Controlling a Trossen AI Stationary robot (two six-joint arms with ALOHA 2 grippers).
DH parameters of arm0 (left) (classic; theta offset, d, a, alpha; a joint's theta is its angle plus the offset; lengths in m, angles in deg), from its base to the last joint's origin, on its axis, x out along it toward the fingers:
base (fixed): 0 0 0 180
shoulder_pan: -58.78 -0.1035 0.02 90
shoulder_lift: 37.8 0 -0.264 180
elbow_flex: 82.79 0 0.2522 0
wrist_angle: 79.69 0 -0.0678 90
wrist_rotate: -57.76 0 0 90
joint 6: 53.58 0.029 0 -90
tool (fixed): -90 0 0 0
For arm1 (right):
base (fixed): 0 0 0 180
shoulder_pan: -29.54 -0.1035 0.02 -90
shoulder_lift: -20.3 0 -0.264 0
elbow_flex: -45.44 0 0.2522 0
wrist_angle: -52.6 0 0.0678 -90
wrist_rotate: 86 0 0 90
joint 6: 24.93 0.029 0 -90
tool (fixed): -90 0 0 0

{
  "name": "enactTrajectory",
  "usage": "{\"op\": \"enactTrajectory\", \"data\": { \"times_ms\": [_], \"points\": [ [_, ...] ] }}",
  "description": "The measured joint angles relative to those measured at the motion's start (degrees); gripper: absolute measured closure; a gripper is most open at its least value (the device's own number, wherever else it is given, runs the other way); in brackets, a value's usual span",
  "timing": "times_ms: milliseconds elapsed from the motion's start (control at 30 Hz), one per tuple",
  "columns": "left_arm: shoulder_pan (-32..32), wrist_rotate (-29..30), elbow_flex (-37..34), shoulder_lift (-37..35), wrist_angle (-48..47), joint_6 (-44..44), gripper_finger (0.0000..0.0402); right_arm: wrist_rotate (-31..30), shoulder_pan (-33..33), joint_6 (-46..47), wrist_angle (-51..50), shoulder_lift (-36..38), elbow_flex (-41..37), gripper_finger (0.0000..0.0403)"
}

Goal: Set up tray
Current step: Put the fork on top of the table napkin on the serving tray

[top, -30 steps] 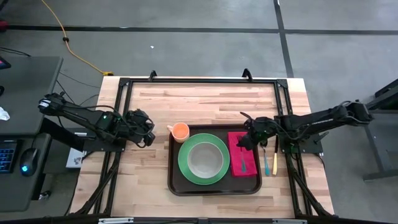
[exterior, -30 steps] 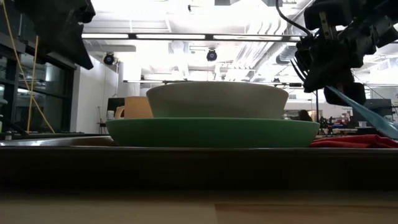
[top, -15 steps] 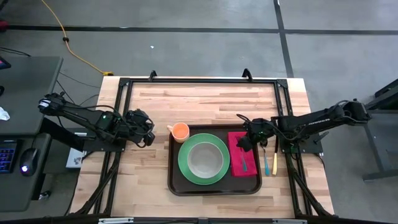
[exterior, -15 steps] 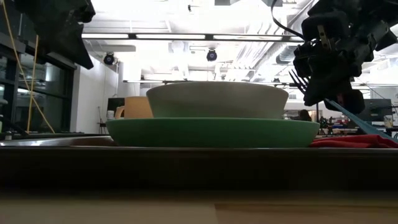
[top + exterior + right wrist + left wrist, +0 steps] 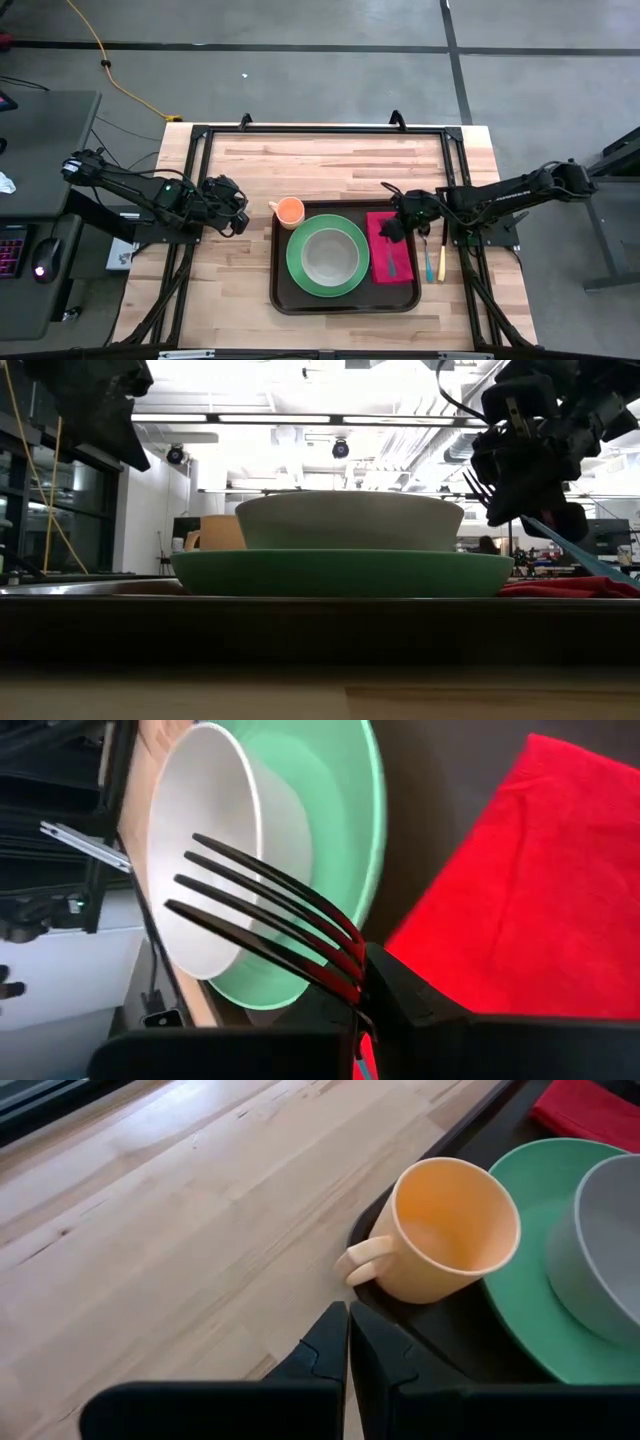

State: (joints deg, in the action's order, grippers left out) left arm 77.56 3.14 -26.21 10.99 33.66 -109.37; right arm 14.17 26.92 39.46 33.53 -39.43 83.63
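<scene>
The dark brown tray lies mid-table. On it are a green plate carrying a pale bowl, an orange cup at the far left corner, and a red napkin on the right. Above the napkin's far end my right gripper is shut on a fork with black tines and a teal handle. To the left of the tray my left gripper is shut and empty, pointing toward the cup. My right gripper pinches the fork between its two fingers at the neck, where the tines join the handle. It comes slanting down from the table's right. The tines stick out toward the bowl, clear of everything. The handle slopes down to the napkin; whether it touches, I cannot tell.
Two more utensils, one yellow-handled and one blue-handled, lie on the wood just right of the tray. A black frame runs around the tabletop. There is bare wood on the table's far half and left of the tray.
My right gripper has edged slightly down and toward the plate with the fork, so the tines now show beside the bowl in the low view.
</scene>
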Motion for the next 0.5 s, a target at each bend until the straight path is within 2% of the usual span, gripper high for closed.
{"op": "enactTrajectory", "data": {
  "times_ms": [167,500],
  "points": [
    [0.0,0.0,0.0,0.0,-0.2,0.0,0.0357,0.6,0.0,1.1,3.1,0.0,0.0,0.0403],
    [0.0,-0.2,0.0,0.0,-0.9,0.0,0.0357,-1.3,-0.1,-0.7,0.0,0.0,0.0,0.0403]
  ]
}}
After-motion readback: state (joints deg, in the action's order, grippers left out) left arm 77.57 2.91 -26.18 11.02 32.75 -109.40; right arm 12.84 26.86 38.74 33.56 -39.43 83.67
